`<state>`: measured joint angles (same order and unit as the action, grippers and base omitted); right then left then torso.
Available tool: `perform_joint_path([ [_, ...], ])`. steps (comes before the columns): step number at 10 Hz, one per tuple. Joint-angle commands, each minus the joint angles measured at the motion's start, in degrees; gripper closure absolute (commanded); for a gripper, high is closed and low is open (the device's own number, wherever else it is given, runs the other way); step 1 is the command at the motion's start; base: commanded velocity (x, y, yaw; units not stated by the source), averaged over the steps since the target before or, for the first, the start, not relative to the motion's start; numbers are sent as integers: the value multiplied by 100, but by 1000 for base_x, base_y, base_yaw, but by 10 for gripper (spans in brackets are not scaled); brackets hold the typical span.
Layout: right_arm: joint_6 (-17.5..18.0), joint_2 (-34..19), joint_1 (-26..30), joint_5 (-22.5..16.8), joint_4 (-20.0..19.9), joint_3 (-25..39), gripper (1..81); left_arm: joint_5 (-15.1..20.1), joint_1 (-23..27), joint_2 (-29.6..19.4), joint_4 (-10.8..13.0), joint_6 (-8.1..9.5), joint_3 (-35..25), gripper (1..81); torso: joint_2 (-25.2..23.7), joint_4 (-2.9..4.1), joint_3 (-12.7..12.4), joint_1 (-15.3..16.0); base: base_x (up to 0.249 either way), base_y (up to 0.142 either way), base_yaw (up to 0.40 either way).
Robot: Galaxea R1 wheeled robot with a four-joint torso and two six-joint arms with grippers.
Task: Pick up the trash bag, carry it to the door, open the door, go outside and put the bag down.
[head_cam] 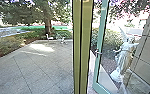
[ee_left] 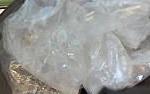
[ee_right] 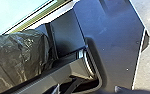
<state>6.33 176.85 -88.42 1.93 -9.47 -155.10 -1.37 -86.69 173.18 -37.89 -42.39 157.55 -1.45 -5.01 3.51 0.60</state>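
The dark trash bag (ee_right: 18, 56) lies beside the robot's base (ee_right: 111, 47), likely kept close to clear the post (head_cam: 84, 47); crumpled clear plastic (ee_left: 66, 45) is near the left wrist. The glass door (head_cam: 98, 52) appears open. Whether either claw is spread or pinching, I cannot tell

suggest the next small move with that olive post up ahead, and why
Probably a slight turn to bring the olive post off centre before rolling forward. It stands near the middle of the head view, between the robot and the paving, and the crumpled trash bag looms large at the left wrist camera, so it could snag.
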Motion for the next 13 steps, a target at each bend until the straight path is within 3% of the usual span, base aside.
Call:
perform_joint_path([
  [1, -35, 72, 232, -333, 60, 25, 10, 400, 270, 7, 27, -42, -5, 811, 0, 0, 0, 0, 0, -77, 0],
  [13, -35, 72, 162, -254, 51, 25, 10, 400, 270, 7, 27, -42, -5, 811, 0, 0, -2, 0, 0, -98, 0],
])
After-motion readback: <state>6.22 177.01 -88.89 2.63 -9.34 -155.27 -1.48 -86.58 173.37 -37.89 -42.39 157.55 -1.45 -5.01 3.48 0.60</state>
